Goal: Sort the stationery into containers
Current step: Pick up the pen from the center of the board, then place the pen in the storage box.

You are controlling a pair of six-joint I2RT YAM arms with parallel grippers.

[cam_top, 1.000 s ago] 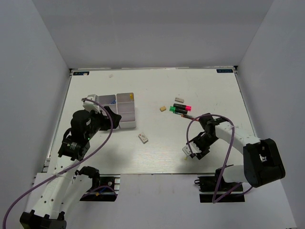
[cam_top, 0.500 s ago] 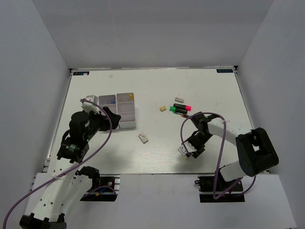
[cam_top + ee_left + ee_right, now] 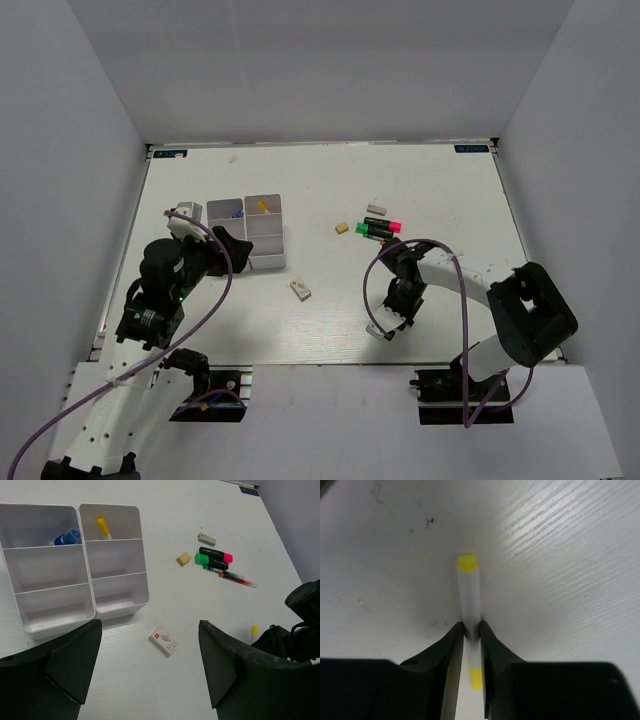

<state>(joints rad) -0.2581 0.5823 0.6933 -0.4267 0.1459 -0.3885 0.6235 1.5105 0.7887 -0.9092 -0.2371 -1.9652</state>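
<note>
Far left, high over the bench (image 3: 450,200): left jaws released, spread wide, nothing between them. Just beyond: divided tray (image 3: 120,592), with blue-capped piece (image 3: 67,536) and yellow-capped piece (image 3: 102,526) in its two far compartments. Mid-bench: small white eraser (image 3: 163,640), alone. Further right: beige eraser (image 3: 183,559), grey eraser (image 3: 206,539), pink highlighter (image 3: 215,555) and green highlighter (image 3: 211,562) side by side, red pen (image 3: 232,577) just beside. Right, near edge: right jaws clenched on white pen (image 3: 469,595), yellow at both ends, down at bench level.
</note>
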